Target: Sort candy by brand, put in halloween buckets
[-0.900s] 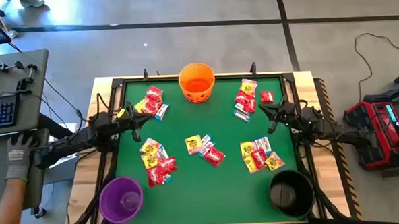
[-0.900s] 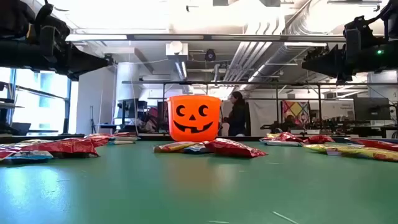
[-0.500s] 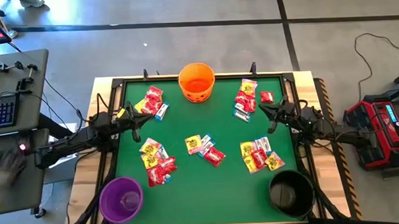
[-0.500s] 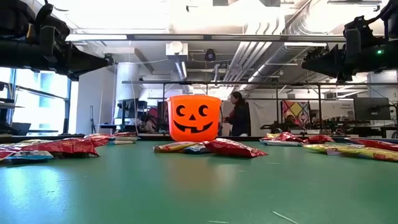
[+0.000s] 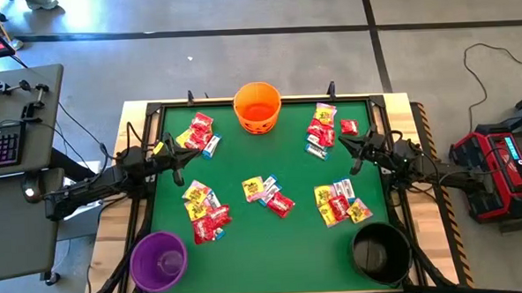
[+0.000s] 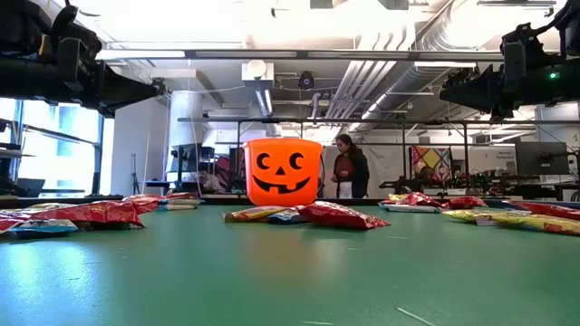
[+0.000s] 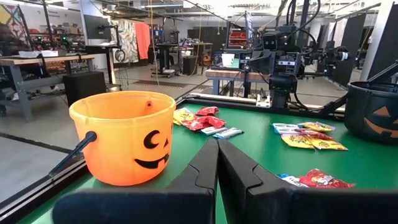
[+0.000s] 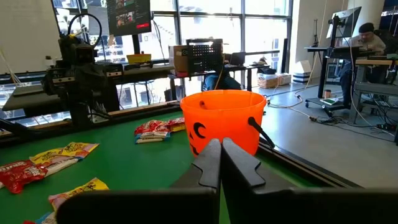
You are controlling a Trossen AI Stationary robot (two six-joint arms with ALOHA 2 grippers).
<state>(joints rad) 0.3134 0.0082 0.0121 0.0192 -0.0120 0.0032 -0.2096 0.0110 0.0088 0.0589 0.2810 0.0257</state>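
From above, a green table (image 5: 274, 252) holds three buckets: an orange bucket (image 5: 258, 108) at the far edge in the middle, a purple bucket (image 5: 158, 260) at the near left corner and a black bucket (image 5: 381, 251) at the near right corner. Candy lies in five loose clusters: one far left (image 5: 199, 134), one far right (image 5: 325, 129), one near left (image 5: 205, 211), one in the centre (image 5: 268, 195) and one near right (image 5: 340, 203). All buckets look empty of candy. The left gripper (image 5: 178, 164) hangs at the left edge, the right gripper (image 5: 353, 154) at the right edge, both pressed together and holding nothing. From table height, the orange bucket (image 6: 284, 171) shows its pumpkin face, with candy (image 6: 304, 215) lying flat in front of it and a person (image 6: 348, 167) standing in the room behind. In the left wrist view, the left gripper's fingers (image 7: 205, 163) meet, the orange bucket (image 7: 124, 137) just beyond and the black bucket (image 7: 374, 112) farther off. In the right wrist view, the right gripper's fingers (image 8: 210, 163) also touch, pointing at the orange bucket (image 8: 224, 119), candy (image 8: 68, 150) scattered beside it.
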